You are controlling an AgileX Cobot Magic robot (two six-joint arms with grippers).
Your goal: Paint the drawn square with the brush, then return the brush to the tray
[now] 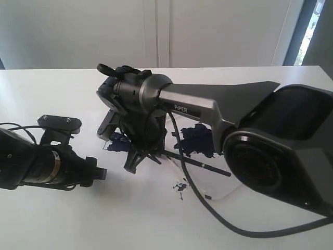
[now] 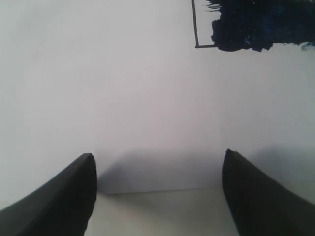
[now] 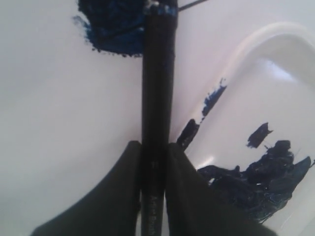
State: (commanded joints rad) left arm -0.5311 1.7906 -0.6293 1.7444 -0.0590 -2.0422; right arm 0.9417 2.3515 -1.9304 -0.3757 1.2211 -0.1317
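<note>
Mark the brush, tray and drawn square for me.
brush point(image 3: 157, 98), right wrist view, mid shaft.
tray point(image 3: 261, 35), right wrist view, raised rim.
drawn square point(image 2: 246, 27), left wrist view, painted interior.

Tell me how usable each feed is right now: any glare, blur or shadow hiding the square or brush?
Exterior view: soft, window blown out, right arm blocking the work area. Left wrist view: the drawn square is fairly sharp, left gripper fingers blurred, faint shadow between them. Right wrist view: the brush is close and out of focus, glare on the tray rim.

text: "PIPER" | on: right arm point(image 1: 193, 105) | brush point(image 3: 157, 98) print: unreadable
</note>
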